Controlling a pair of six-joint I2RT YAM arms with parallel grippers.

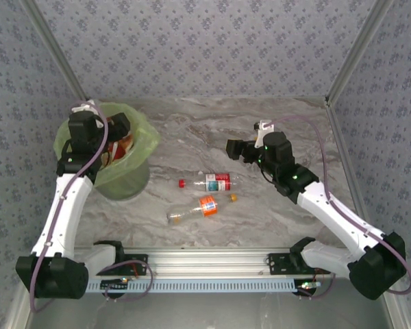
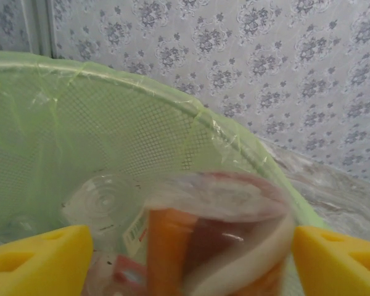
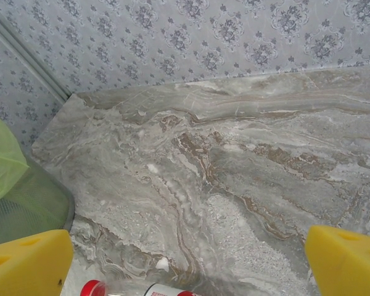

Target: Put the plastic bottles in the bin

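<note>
Marble-patterned tabletop (image 1: 260, 219) carries the whole work area, enclosed by grey floral wall panels (image 1: 212, 41). At the near edge, an aluminium rail (image 1: 205, 260) joins the two arm bases. Past the rail, two plastic bottles lie on their sides at mid-table: the orange-label bottle (image 1: 192, 209), clear and nearest the rail, and just beyond it the red-label bottle (image 1: 212, 182) with a red cap. A small orange cap (image 1: 233, 198) sits on the orange-label bottle's neck. Further back on the right, the right gripper (image 3: 188, 259) hangs above bare table with its jaws spread fully and nothing between them; the red cap of the red-label bottle shows at the lower edge of its wrist view, just in front of the fingers. At the far left, the bin (image 1: 145, 140), lined with a light-green bag, stands near the wall corner. The left gripper (image 2: 192, 256) is positioned over the bin mouth with its jaws wide apart. A blurred bottle (image 2: 222, 222) with orange and red markings sits between the pads, with a clear gap at the left pad, so it appears released rather than clamped. A clear bottle base (image 2: 102, 200) and other coloured items lie inside the liner. Judged status: several bottles are deposited, one is at the drop point, and two remain on the table for pickup.
</note>
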